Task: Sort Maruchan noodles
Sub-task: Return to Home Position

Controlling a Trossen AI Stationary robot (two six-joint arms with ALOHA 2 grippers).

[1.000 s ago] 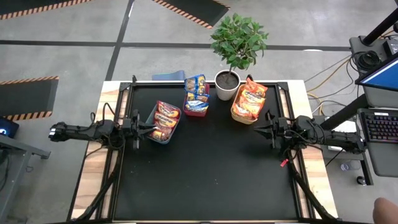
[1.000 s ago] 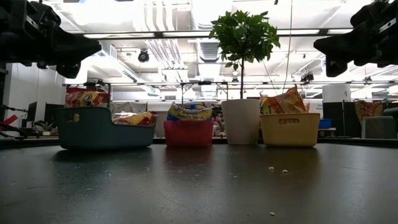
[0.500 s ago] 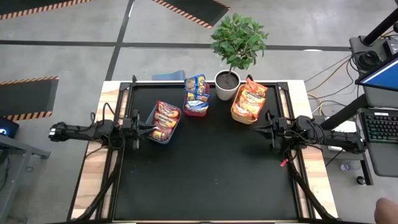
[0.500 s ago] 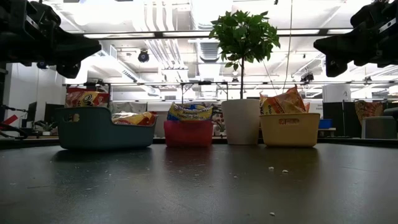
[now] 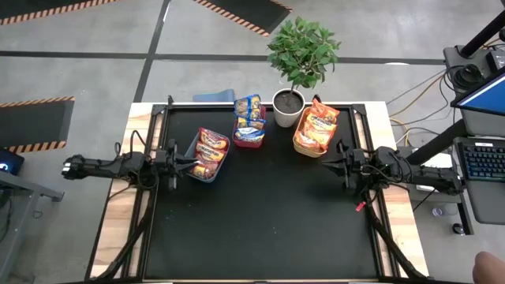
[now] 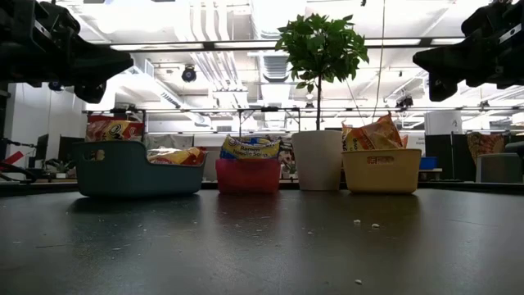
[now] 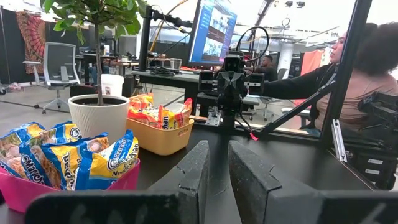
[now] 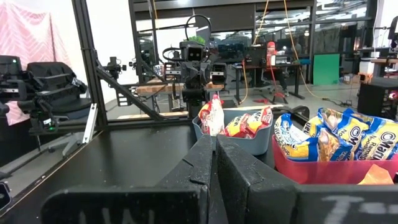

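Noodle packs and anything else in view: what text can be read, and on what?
"Maruchan": on the blue packs in the red bin, left wrist view.
Orange packs, red packs: print too blurred to read.
Screen behind the table: too small to read.

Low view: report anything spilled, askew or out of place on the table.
Only a few pale crumbs lie scattered on the dark table before the yellow bin. The noodle packets all sit in bins.
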